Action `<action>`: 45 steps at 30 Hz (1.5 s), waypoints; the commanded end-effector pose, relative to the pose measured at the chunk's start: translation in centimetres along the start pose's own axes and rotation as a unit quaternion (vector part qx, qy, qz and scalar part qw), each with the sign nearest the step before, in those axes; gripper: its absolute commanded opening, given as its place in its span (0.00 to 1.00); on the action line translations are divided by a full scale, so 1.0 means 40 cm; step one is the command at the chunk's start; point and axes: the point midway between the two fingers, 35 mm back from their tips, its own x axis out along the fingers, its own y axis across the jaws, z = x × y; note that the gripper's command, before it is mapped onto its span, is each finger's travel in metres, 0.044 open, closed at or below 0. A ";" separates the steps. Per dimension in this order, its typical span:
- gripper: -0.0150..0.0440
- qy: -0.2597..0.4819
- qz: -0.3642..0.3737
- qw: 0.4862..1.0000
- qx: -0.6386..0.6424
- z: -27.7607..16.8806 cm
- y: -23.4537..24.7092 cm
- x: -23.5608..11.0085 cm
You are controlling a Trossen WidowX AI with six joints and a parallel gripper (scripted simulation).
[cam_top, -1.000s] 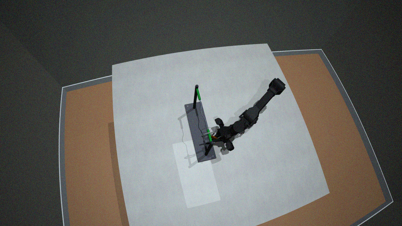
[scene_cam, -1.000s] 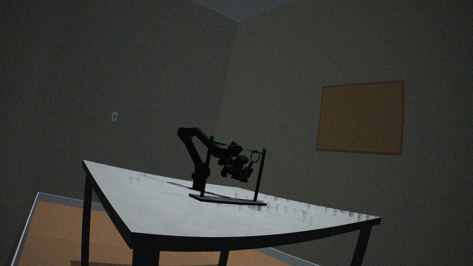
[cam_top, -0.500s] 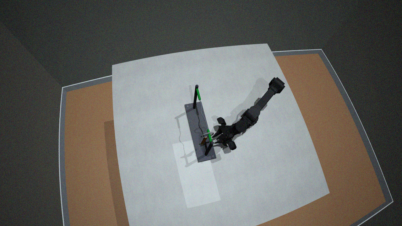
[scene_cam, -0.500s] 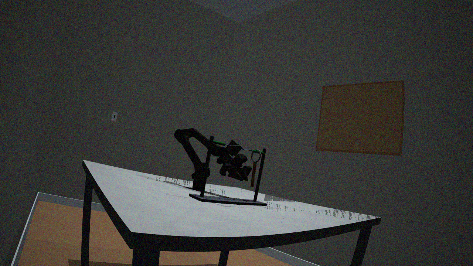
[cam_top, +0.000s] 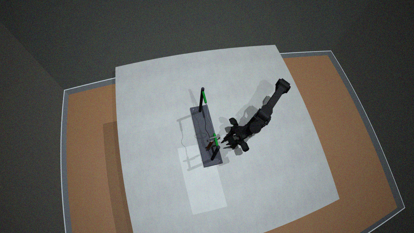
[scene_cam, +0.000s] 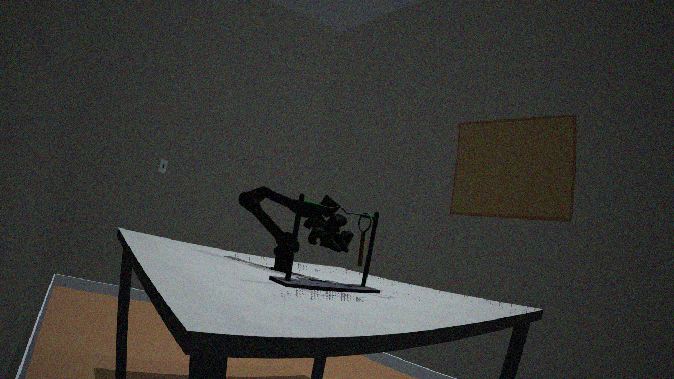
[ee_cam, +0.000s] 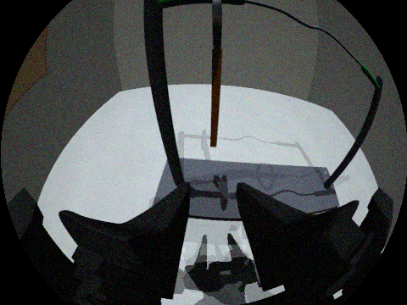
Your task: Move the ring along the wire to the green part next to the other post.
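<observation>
The ring (cam_top: 211, 138) (scene_cam: 364, 222) hangs on the green wire part (cam_top: 214, 135) beside the near post (cam_top: 215, 153) (scene_cam: 369, 249) (ee_cam: 158, 91). Its orange handle (cam_top: 209, 145) (scene_cam: 360, 252) (ee_cam: 215, 97) hangs straight down, free of my fingers. My gripper (cam_top: 225, 144) (scene_cam: 346, 240) (ee_cam: 214, 189) is open and empty, a short way back from the handle on the arm's side. The thin grey wire (cam_top: 206, 121) (ee_cam: 305, 19) runs to the far green part (cam_top: 204, 97) (scene_cam: 313, 203) (ee_cam: 368, 70) at the other post (cam_top: 200, 101) (scene_cam: 294, 235) (ee_cam: 362, 130).
The posts stand on a dark base plate (cam_top: 207, 159) (scene_cam: 325, 285) (ee_cam: 266, 175) in the middle of the white table (cam_top: 260, 173). A paler rectangle (cam_top: 202, 182) is marked on the table in front of the plate. My arm's base (cam_top: 282, 85) is at the back right.
</observation>
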 end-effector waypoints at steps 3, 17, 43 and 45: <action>0.53 -0.001 -0.002 1.000 0.002 0.000 -0.002 -0.008; 0.53 -0.001 -0.002 1.000 0.002 0.000 -0.002 -0.008; 1.00 -0.003 0.002 1.000 -0.001 0.001 -0.009 -0.131; 1.00 -0.003 0.002 1.000 -0.001 0.001 -0.009 -0.131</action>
